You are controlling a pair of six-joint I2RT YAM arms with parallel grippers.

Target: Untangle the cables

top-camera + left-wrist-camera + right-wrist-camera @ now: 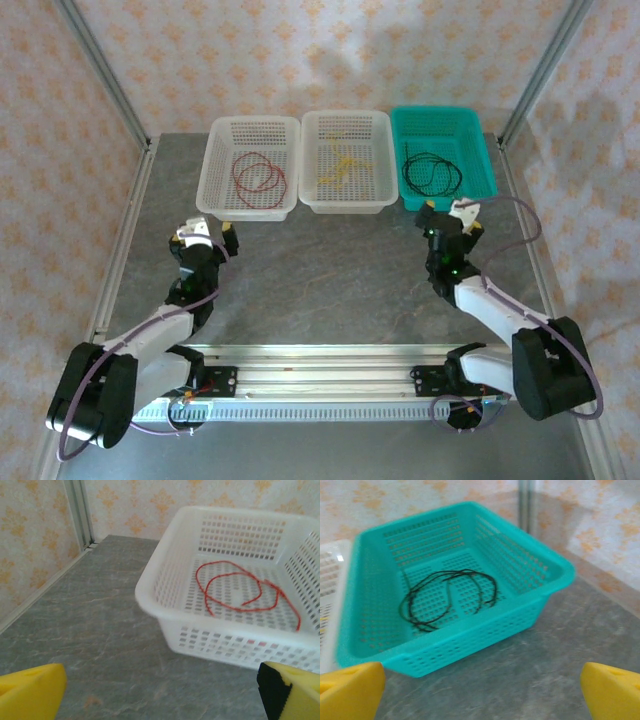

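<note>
Upper half of the top view: three baskets side by side on the grey table (330, 290). In the left white basket (222, 200), the red cable (258, 173), lying in loose loops on the floor. In the middle white basket (312, 198), the yellow cable (342, 168), pale against the plastic and hard to trace. In the teal basket (486, 170) at the right, the black cable (430, 176), loosely coiled. Each colour apart from the others, in its own basket.

Left of centre: left gripper (208, 236), jaws spread wide, nothing between them, just below the left white basket. In the left wrist view, yellow fingertips (30, 692) cut off at the lower corners, and the basket's right side cut by the frame edge.

Right of centre: right gripper (447, 216), likewise wide apart and empty, near the front wall of the teal basket. Right wrist view somewhat blurred; thin black loops still readable, middle white basket cut off at the left edge.
</note>
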